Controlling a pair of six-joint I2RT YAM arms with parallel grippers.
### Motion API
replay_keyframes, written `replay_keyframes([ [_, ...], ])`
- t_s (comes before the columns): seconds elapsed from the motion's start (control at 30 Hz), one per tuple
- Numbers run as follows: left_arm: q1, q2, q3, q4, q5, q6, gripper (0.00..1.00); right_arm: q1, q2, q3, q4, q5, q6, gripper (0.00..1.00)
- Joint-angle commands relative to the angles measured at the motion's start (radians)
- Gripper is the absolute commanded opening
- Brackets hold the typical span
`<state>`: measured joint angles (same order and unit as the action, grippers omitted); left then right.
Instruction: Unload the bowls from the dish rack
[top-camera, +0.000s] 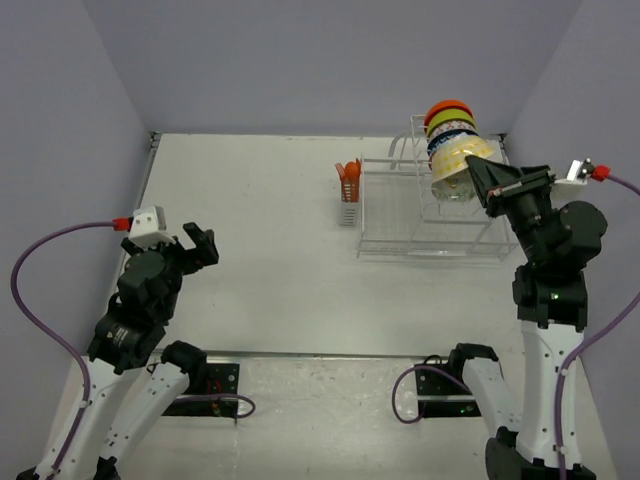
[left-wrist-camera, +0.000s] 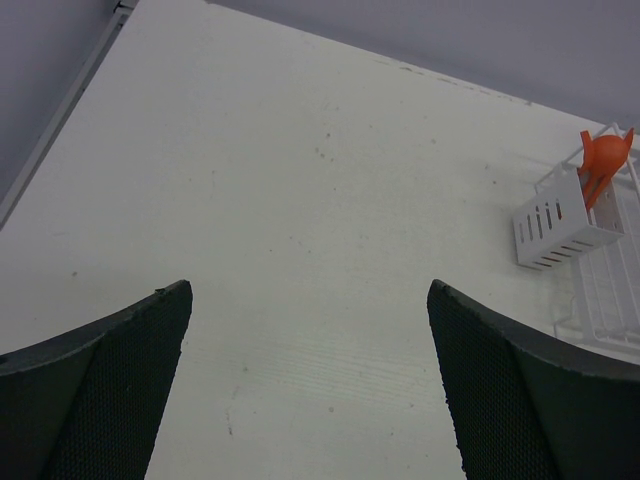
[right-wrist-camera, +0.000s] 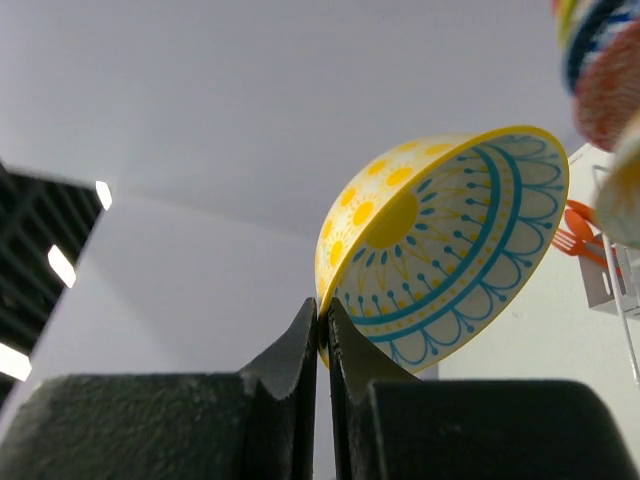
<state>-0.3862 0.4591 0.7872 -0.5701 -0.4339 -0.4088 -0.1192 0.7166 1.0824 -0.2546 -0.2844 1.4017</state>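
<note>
One bowl (right-wrist-camera: 450, 240), pinched by its thin yellow rim between the pressed-together jaws of the right gripper (right-wrist-camera: 322, 330), swelling up and to the right of the tips with its painted inside turned toward the wrist camera. Gripped at the rim most likely because, standing on edge among others, nothing else offered itself. Crowded just past the jaws, up and to their right: blurred edges of the other bowls (right-wrist-camera: 600, 70), seen from above as a tight row in the tall slotted part of the dish rack (top-camera: 400, 215). Cannot tell whether already clear of the wires. Below the jaws, the rack's low tray; behind the row, the back wall (top-camera: 300, 60) close by. Open room only toward the near side and leftward of the jaws, over bare table (top-camera: 270, 250). Worth drawing straight back from the row before swinging, to spare the neighbours. Far off, left gripper (left-wrist-camera: 310, 380) spread wide on nothing, utensil holder (left-wrist-camera: 565, 225) ahead and right of its jaws.
</note>
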Motion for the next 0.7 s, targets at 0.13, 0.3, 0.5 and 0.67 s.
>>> replay_keyframes([
  [0.13, 0.010, 0.018, 0.044, 0.015, -0.026, 0.012, 1.00, 0.177, 0.157, 0.304, 0.070, -0.492, -0.597, 0.00],
  [0.3, 0.010, 0.124, 0.252, -0.019, 0.076, -0.036, 1.00, 0.712, 0.354, 0.651, -0.455, -0.031, -1.216, 0.00],
  [0.5, 0.010, 0.332, 0.614, -0.111, 0.222, -0.033, 1.00, 1.092, 0.466, 0.513, -0.439, 0.505, -1.652, 0.00],
  [0.67, 0.010, 0.492, 0.686, -0.146, 0.507, -0.030, 1.00, 1.259, 0.535, 0.381, -0.404, 0.588, -1.799, 0.00],
])
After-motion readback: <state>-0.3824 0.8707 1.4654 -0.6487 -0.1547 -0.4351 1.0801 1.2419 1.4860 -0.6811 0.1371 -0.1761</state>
